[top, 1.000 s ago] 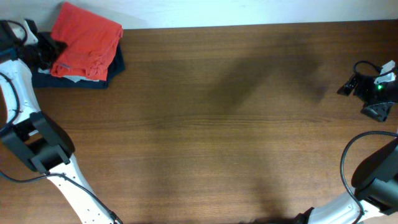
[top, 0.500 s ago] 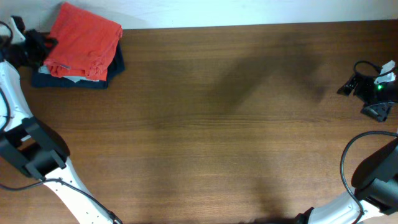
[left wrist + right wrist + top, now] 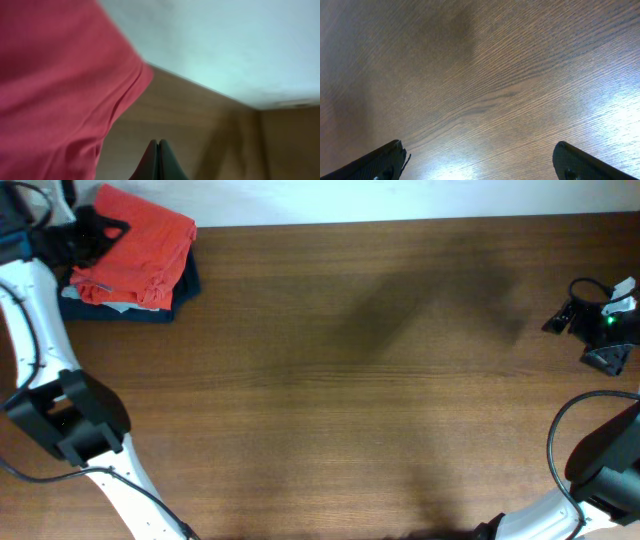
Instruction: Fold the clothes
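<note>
A pile of folded clothes lies at the table's far left corner: a red garment (image 3: 140,243) on top, a white layer and a dark blue garment (image 3: 185,288) below. My left gripper (image 3: 100,227) is at the pile's left edge, over the red cloth. In the left wrist view its fingers (image 3: 158,161) are pressed together with nothing between them, and the red garment (image 3: 55,95) fills the left side. My right gripper (image 3: 560,317) hovers at the far right of the table. In the right wrist view it (image 3: 480,160) is wide open over bare wood.
The brown wooden table (image 3: 360,380) spreads between the two arms. A white wall (image 3: 225,45) runs behind the table's far edge. The left arm's base (image 3: 65,415) stands at the lower left, the right arm's base (image 3: 610,460) at the lower right.
My left gripper has moved from the pile's left side up and right onto the red garment's edge. The pile and the right arm have not moved.
</note>
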`<state>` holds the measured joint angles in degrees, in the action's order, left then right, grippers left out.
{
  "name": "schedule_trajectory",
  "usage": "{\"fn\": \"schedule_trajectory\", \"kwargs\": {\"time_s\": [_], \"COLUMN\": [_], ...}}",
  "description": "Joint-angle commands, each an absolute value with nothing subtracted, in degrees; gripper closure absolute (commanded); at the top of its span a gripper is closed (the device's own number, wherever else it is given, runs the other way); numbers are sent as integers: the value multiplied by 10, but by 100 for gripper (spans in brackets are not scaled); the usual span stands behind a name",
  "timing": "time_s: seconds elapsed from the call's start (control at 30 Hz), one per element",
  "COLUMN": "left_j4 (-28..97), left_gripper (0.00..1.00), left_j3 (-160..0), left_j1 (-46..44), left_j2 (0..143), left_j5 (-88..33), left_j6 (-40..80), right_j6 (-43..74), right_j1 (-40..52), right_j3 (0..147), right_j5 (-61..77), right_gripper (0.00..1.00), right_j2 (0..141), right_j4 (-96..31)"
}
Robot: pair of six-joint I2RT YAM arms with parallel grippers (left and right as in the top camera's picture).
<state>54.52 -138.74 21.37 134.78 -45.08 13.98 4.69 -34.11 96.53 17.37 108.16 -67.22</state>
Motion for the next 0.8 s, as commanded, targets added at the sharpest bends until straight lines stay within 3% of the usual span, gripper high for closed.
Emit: {"fn": "schedule_trajectory", "kwargs": {"time_s": [0.0,0.33,0.77], "left_j4": [559,526,482], "left_gripper": [99,100,99], "left_j3": [-1382,-1271,-1198], "left_j1": [201,197,202], "left_j2": [1345,1351,1351], "left_j5": [-376,-362,-331], "left_j6": [87,20,17], "right_j6": [48,48,48], "right_j1": [-342,-342,-342], "right_j3": [967,967,967], "right_j5": [168,168,168], "right_gripper": [1,1,2], "right_j2": [1081,1081,1081], "right_j4": [-671,-671,-671]}}
